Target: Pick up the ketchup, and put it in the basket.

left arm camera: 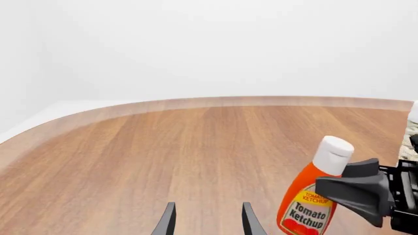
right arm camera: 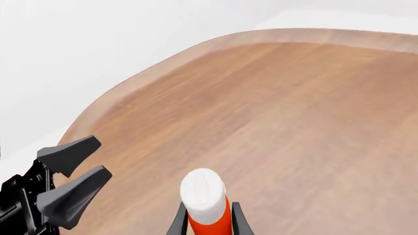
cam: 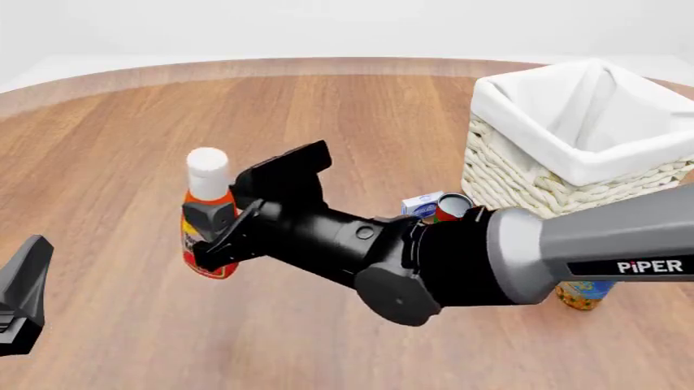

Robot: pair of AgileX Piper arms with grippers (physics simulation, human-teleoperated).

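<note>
The ketchup [cam: 205,199], an orange-red bottle with a white cap [right arm camera: 201,192], stands at the table's left of centre. My right gripper [cam: 214,237] reaches across from the right and is shut on the bottle's body, one finger [right arm camera: 179,221] pressed against each side. The left wrist view shows the ketchup [left arm camera: 309,199] leaning a little in that grip [left arm camera: 356,190]. Near the front left corner my left gripper [cam: 24,286] stands open and holds nothing, its fingers [left arm camera: 166,221] well apart. The cream wicker basket [cam: 509,175] with a white liner is at the far right.
A small blue-and-white carton [cam: 421,205] and a red can [cam: 453,206] sit just in front of the basket. Nearer the front, under my right arm, stands a blue-and-orange can [cam: 580,296]. The table's curved far edge [left arm camera: 216,102] meets a white wall.
</note>
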